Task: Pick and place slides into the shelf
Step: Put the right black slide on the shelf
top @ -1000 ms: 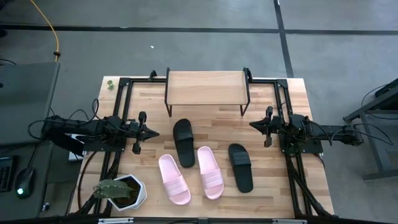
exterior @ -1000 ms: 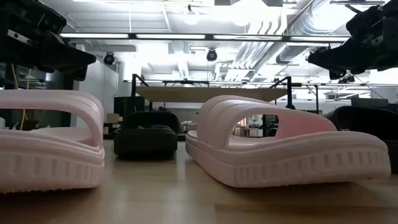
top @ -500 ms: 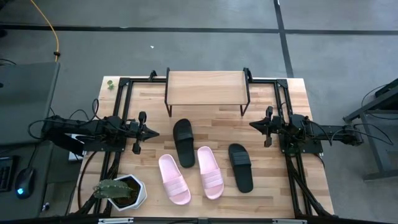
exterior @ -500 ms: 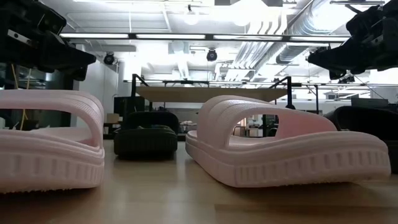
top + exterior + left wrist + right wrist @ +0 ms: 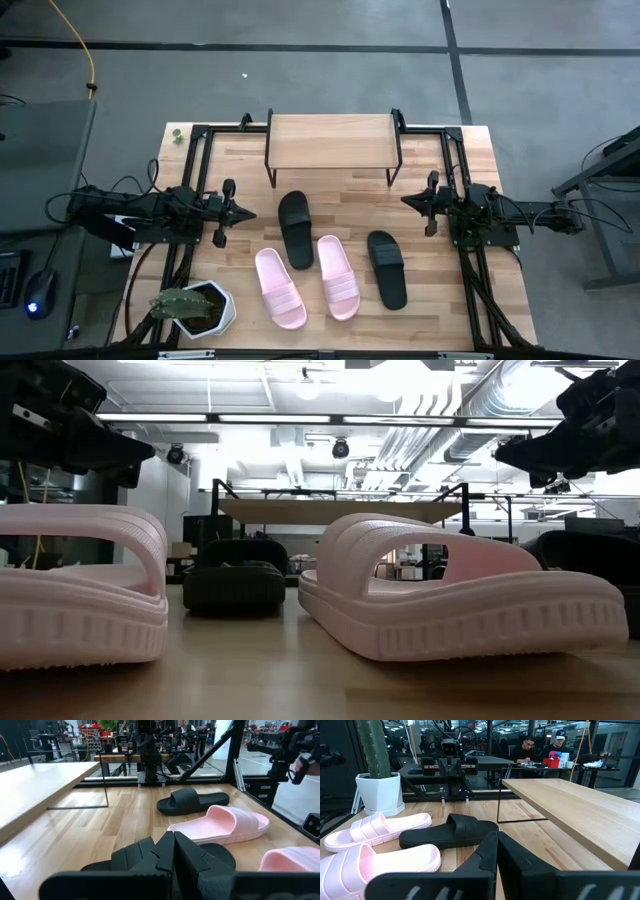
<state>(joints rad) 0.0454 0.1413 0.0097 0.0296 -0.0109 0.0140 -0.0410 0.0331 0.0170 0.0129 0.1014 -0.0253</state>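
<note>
Four slides lie on the table (image 5: 470, 160) in front of the shelf (image 5: 332, 141): two black slides (image 5: 295, 229) (image 5: 386, 267) and two pink slides (image 5: 279, 288) (image 5: 338, 276), none on the shelf. The left gripper (image 5: 248, 214) and right gripper (image 5: 406, 200) hover at opposite table sides, fingers pressed together, holding nothing.

We are in a robotics lab or workshop. Overhead we see exposed silver ducts (image 5: 440, 420) and long strip lights (image 5: 250, 417) on an open ceiling. The floor (image 5: 300, 80) is bare grey concrete marked with dark tape lines. Our wooden counter (image 5: 350, 200) sits inside a black metal frame (image 5: 195, 150) with cables trailing off both sides. Beyond it stand more black rigs and benches, and two people (image 5: 540, 747) sit at a far desk. A potted cactus (image 5: 375, 765) stands at one corner.
</note>
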